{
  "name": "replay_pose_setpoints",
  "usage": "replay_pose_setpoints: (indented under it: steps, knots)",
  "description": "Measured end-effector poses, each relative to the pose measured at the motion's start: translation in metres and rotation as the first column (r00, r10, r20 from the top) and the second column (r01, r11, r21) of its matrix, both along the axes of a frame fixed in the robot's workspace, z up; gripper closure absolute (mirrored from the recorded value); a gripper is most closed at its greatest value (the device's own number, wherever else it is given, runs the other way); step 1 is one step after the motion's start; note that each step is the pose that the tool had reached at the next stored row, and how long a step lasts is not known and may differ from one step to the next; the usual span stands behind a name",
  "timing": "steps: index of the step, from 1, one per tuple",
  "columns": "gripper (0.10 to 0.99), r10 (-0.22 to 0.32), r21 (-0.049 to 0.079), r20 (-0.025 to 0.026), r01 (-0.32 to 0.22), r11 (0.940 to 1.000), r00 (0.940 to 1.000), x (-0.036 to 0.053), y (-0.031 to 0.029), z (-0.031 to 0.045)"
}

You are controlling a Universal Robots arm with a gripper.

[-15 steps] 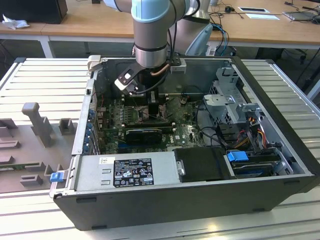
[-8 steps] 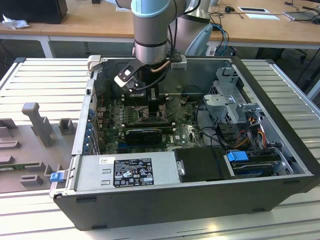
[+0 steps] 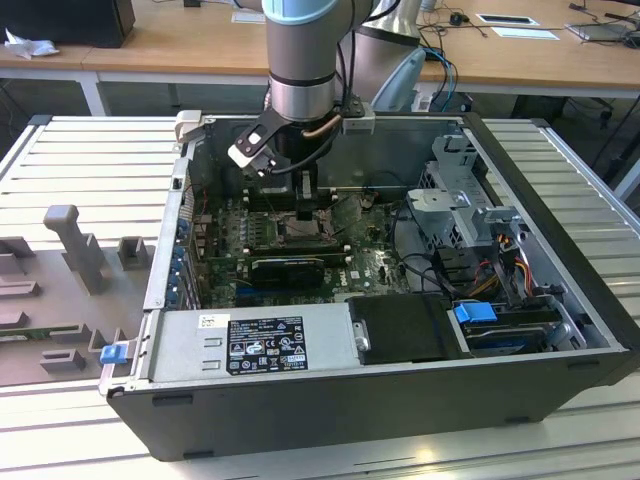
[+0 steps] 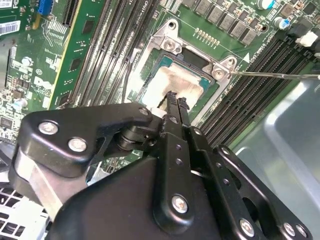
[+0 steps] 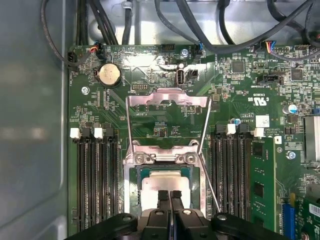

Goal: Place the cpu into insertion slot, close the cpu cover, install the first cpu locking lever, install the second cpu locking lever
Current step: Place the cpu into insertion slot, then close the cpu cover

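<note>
The cpu (image 5: 165,182) lies flat in the insertion slot (image 5: 134,192), its pale silvery face showing in both wrist views (image 4: 172,82). My gripper (image 5: 170,194) hangs just above the cpu's middle with its black fingers (image 4: 172,107) nearly closed and nothing between them. The cpu cover (image 5: 167,100) is swung open, its silvery frame tilted back from the hinge bolts. A thin metal locking lever (image 5: 210,175) stands free beside the slot and sticks out as a rod (image 4: 275,76). In the exterior view the gripper (image 3: 306,210) reaches down into the open computer case.
Memory slots (image 5: 95,180) flank the socket on both sides. A coin battery (image 5: 109,75) and black cables (image 5: 200,30) lie beyond the cover. A long black card (image 3: 290,268), the power supply (image 3: 250,340) and a drive cage (image 3: 460,210) crowd the case.
</note>
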State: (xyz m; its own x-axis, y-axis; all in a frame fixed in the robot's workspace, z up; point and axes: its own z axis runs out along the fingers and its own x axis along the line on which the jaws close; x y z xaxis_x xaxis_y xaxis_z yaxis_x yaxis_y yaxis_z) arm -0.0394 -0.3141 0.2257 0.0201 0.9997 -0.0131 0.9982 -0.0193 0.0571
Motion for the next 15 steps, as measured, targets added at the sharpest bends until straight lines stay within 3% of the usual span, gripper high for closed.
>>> replay_pose_setpoints:
  steps: [6, 9, 15]
  knots:
    - [0.937, 0.0, -0.002, 0.0001, 0.0, 1.0, 1.0, 0.0, 0.0, 0.0069]
    - [0.937, 0.0, -0.002, -0.0008, 0.0, 1.0, 1.0, 0.0052, 0.0, 0.007]
    - [0.937, 0.0, -0.002, -0.0007, 0.0, 1.0, 1.0, 0.0053, 0.0, 0.0107]
